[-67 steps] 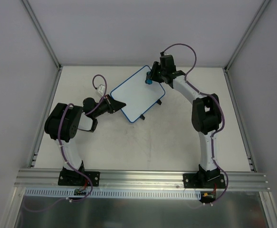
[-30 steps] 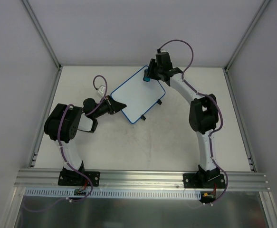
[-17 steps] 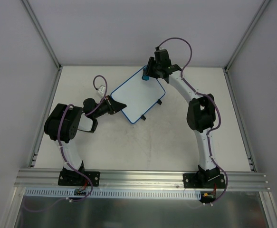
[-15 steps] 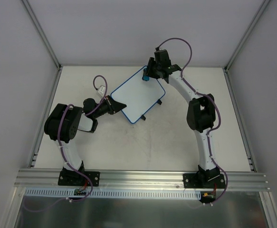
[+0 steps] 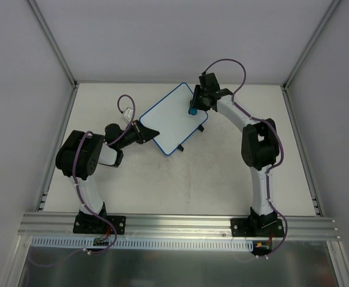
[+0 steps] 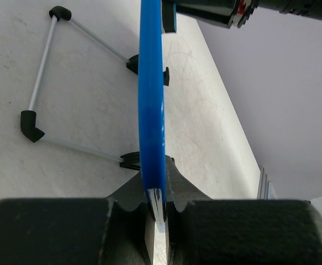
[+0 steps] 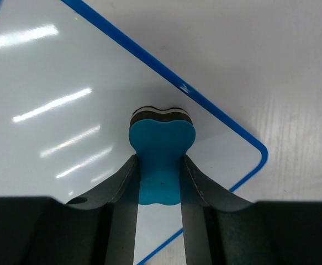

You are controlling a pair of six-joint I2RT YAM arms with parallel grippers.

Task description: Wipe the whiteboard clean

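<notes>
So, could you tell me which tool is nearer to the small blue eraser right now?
Right. The right tool is shut on the eraser, holding it on the whiteboard near its right corner; the left tool clamps the board's opposite edge, away from the eraser.

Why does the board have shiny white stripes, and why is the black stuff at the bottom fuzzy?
Right wrist view: the stripes are light glaring off the glossy blue-rimmed whiteboard; the right pincer, shut on the small blue eraser block, is too near the lens to look sharp. Left wrist view: the left pincer blurs likewise.
</notes>
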